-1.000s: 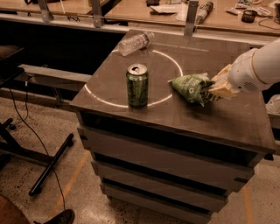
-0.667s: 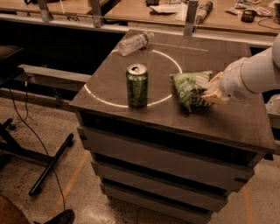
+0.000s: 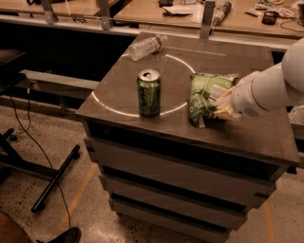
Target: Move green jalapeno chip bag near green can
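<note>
The green can [image 3: 149, 93] stands upright on the dark cabinet top [image 3: 142, 52], left of centre, its silver top and pull tab showing. The green jalapeno chip bag [image 3: 205, 97] is to its right, a short gap away, tilted up on its lower edge. My gripper [image 3: 222, 105] comes in from the right on a white arm and is shut on the bag's right side. The fingers are partly in front of the bag.
A clear plastic bottle [image 3: 147, 46] lies on its side at the back left of the top. A bright ring [image 3: 176, 104] is drawn on the surface around the can. A wooden workbench [image 3: 190, 14] with clutter runs behind. A stand leg and cable [image 3: 52, 180] are on the floor, left.
My gripper has turned the bag more upright. The can and bottle have not moved.
</note>
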`<state>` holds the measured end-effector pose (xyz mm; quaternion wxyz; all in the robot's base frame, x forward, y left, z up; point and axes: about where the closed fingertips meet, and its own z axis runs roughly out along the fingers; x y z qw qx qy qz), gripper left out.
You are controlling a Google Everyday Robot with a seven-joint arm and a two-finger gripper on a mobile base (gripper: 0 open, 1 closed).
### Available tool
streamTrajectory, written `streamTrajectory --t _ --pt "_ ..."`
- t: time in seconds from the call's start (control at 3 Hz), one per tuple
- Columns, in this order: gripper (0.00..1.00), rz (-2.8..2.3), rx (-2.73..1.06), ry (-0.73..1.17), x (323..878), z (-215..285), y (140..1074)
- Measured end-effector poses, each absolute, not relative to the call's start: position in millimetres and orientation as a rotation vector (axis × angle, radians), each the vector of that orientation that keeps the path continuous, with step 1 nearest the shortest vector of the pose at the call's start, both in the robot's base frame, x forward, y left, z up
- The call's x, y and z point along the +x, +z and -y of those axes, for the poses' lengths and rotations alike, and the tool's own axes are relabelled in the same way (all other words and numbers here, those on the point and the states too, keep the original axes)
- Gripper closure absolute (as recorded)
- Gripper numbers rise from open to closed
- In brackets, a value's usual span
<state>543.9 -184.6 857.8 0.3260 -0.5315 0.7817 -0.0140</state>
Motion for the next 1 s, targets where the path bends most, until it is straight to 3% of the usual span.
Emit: streamTrajectory --t 1.0 --pt "1.0 -1.997 -1.426 0.009 516 169 876"
